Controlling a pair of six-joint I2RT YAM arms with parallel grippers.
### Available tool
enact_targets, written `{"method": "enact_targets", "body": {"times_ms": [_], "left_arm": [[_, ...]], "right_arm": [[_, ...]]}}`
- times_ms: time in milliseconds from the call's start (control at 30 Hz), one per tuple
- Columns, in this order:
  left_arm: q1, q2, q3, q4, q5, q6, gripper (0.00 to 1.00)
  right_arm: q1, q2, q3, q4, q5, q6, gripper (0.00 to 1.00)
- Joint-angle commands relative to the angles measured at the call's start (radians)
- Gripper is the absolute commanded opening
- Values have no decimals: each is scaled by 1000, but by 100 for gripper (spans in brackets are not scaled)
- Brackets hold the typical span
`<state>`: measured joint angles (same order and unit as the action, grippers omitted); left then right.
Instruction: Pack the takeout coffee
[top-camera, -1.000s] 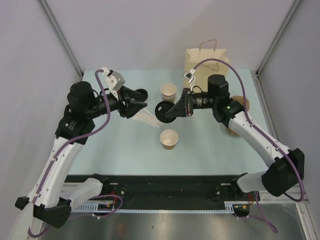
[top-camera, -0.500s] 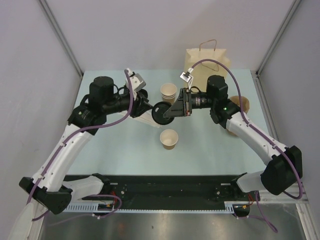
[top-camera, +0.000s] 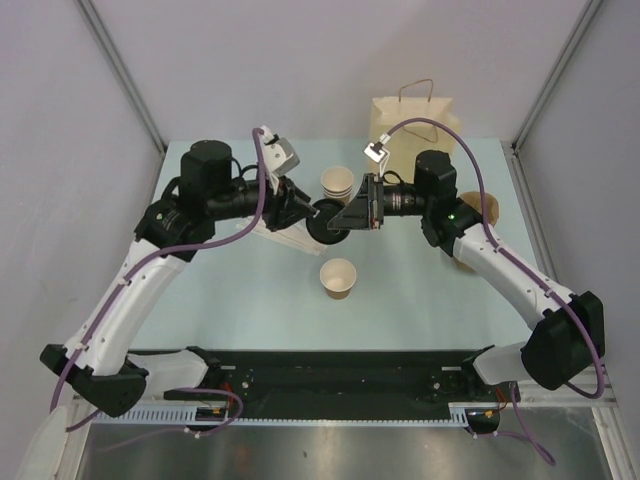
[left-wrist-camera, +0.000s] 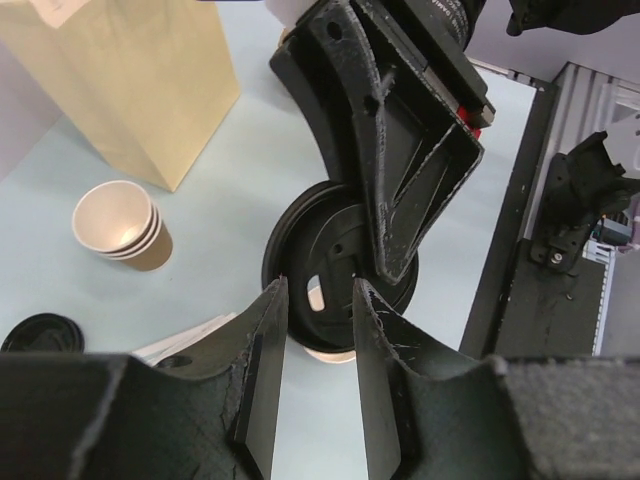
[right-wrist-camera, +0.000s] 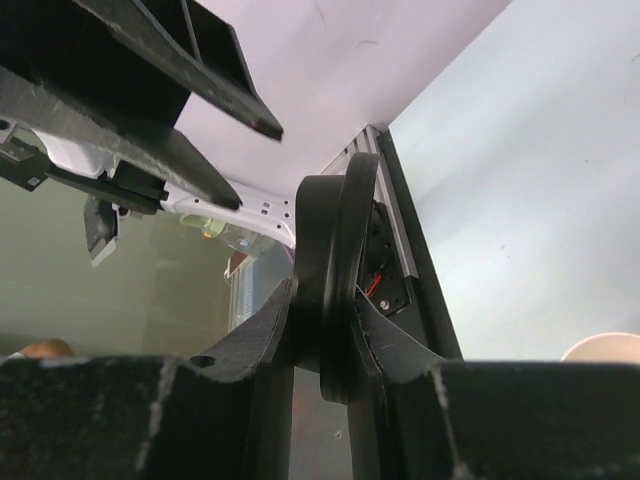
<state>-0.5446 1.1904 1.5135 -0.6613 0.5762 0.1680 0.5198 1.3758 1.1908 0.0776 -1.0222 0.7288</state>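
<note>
Early stage of packing, judged from the layout: nothing yet in the tan kraft-paper bag with twisted handles (top-camera: 412, 125), upright at the far edge of the pale blue surface (top-camera: 240, 290), and the takeout coffee (top-camera: 338, 277) as yet only a small lidless brown kraft-paper cup with a cream rim, upright and alone at mid-surface, apart from both arms. Matching round black plastic lid (left-wrist-camera: 305, 250) in the air, over the surface between that cup and the stack, pinched edgewise between the right fingers (right-wrist-camera: 265, 345). Narrow gap between the left fingers (left-wrist-camera: 262, 380), partly spread, tips close up against the face of the lid; contact with it impossible to tell. Remaining, by this reading: lid onto cup, capped cup into bag. Counts: one bag; one lone cup; one nested stack of lidless brown cups (left-wrist-camera: 120, 225), apparently three, near the bag; two black lids, namely the held one and a loose black lid (left-wrist-camera: 40, 333) flat on the surface; one small bundle of flat white strips (top-camera: 283, 240) below the left wrist, number unclear; at least one further brown cup (top-camera: 482, 205) part-hidden behind the right arm, tally there uncertain.
</note>
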Motion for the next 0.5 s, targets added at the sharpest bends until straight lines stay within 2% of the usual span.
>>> {"method": "enact_targets", "body": {"times_ms": [0, 467], "left_arm": [[-32, 46, 59, -35, 4, 25, 37], [-64, 89, 60, -70, -111, 65, 27]], "right_arm": [[-6, -21, -3, 13, 25, -3, 6], [-12, -27, -14, 25, 20, 15, 7]]}}
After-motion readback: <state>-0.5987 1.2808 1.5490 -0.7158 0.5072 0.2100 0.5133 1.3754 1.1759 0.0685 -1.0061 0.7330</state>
